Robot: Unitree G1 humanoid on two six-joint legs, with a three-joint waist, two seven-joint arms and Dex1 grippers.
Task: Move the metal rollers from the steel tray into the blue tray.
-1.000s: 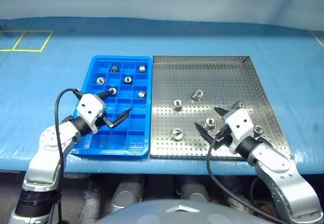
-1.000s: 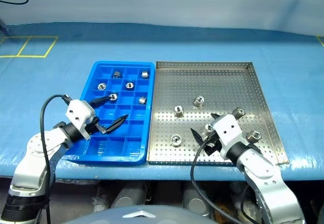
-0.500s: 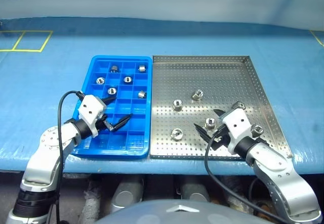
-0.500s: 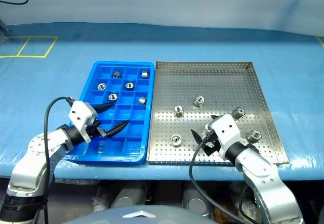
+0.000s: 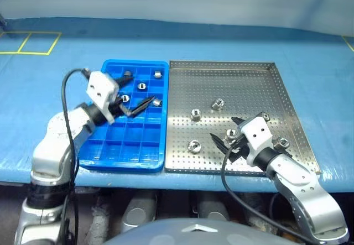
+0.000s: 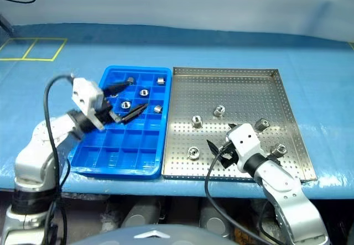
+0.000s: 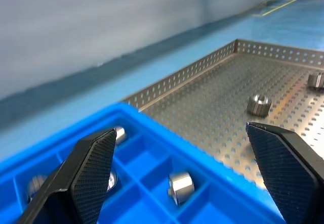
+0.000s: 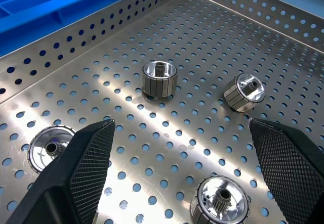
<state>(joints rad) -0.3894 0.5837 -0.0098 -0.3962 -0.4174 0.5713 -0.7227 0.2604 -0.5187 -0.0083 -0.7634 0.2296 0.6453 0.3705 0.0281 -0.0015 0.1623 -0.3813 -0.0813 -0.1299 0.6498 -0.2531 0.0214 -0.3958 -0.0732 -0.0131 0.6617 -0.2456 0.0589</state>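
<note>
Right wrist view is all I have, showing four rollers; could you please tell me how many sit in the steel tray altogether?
Observer: Six rollers lie in the steel tray.
Operator: Thank you. Where is the left gripper, please?
Observer: The left gripper hangs over the blue tray, jaws open and empty.
Operator: How many rollers are in that tray?
Observer: Five show there; the gripper may hide more.

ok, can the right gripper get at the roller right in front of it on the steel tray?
Probably yes. The right gripper is open and empty, low over the steel tray, with the nearest roller lying between its spread fingers and nothing in the way.
</note>
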